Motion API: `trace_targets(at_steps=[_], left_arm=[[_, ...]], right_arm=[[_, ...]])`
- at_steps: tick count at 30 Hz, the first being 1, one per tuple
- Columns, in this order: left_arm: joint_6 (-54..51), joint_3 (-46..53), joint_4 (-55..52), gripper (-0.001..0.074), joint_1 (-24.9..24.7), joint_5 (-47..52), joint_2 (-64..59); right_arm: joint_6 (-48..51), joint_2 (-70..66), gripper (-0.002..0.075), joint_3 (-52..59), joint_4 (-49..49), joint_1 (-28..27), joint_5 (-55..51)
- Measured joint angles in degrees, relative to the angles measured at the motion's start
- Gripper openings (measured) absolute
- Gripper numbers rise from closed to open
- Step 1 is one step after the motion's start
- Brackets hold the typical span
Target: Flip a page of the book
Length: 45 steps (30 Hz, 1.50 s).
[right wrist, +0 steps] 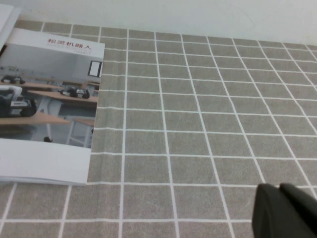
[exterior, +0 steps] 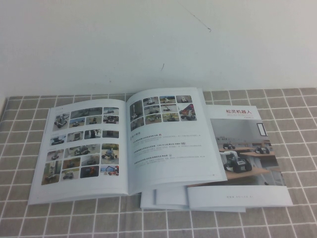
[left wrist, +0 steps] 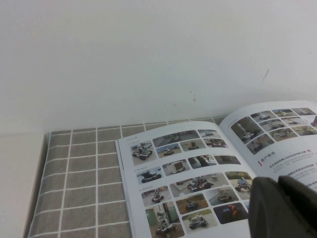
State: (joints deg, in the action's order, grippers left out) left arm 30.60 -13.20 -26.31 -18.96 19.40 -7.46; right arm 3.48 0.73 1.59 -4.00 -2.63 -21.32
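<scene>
Open book [exterior: 126, 144] lying flat on the grey checked tablecloth [exterior: 277, 218]

Thin, glossy and white-paged, it rests on the cloth's left-centre part, spine running away from the robot. The page [exterior: 81, 148] with the photo grid lies flat as the left leaf; the right leaf shows small photos above grey text and overlaps another booklet beside it

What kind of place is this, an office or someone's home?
Probably a robot test bench, not a home: a table under a grey checked cloth against a bare white wall, robot brochures laid out, the open book beside a closed booklet. The left gripper and shut right gripper show in the wrist views.
</scene>
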Motion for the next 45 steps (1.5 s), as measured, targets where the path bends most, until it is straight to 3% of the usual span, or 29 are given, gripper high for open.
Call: trace_targets(at_steps=[22, 28, 35, 41, 45], left_arm=[[0.1, 0.6, 0.0, -0.0003, 0.0, -0.4, 0.0], [0.0, 4.5, 11.3, -0.0003, 0.4, 0.5, 2.8], [-9.8, 14.2, 20.7, -0.0003, 7.3, -0.3, 7.9], [-20.1, 14.3, 26.3, -0.0003, 12.8, 0.3, 8.1], [-21.8, 14.3, 27.5, -0.0003, 13.4, 0.3, 8.1]], right_arm=[[-0.6, 0.0, -0.0002, 0.0, 0.1, 0.0, 0.0], [-0.6, 0.0, -0.0002, 0.0, 0.1, 0.0, 0.0], [-0.6, 0.0, -0.0002, 0.0, 0.2, 0.0, -0.1], [-0.6, 0.0, -0.0002, 0.0, 0.2, 0.0, -0.1], [-0.6, 0.0, -0.0002, 0.0, 0.2, 0.0, -0.1]])
